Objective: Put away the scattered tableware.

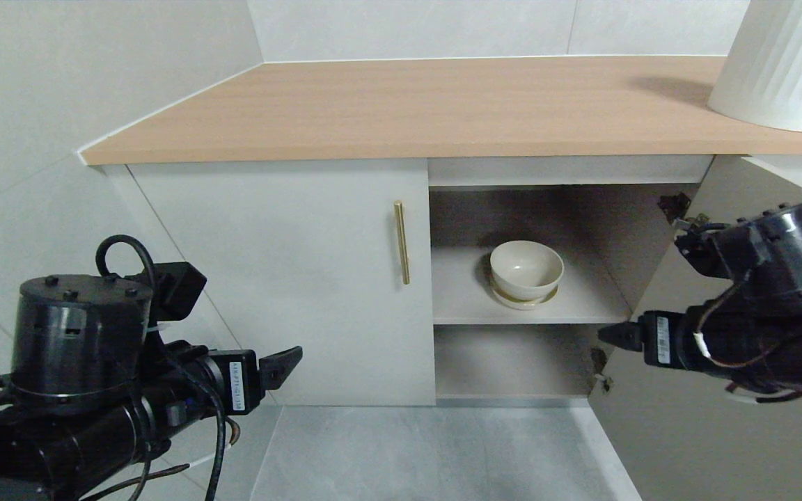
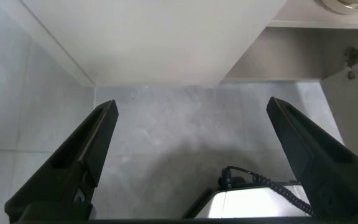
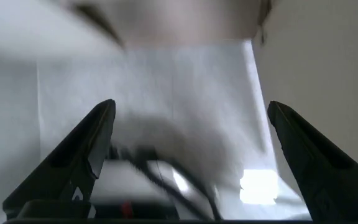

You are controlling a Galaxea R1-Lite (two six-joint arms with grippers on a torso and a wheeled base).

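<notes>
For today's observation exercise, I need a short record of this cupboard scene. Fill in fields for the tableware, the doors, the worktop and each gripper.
Tableware: a cream bowl sits on a saucer, on the shelf inside the cupboard.
Left door: the left door is shut and has a brass handle.
Right door: the right door is swung open.
Worktop: the wooden countertop has a ribbed white container at its right end.
Left gripper: the left gripper is open and empty, low before the shut door.
Right gripper: the right gripper is open and empty, beside the open door.

A home kitchen, by the look; wooden countertop [image 1: 443, 104], tiled wall [image 1: 60, 83], cabinet [image 1: 282, 278] shelving a bowl [image 1: 526, 270].
</notes>
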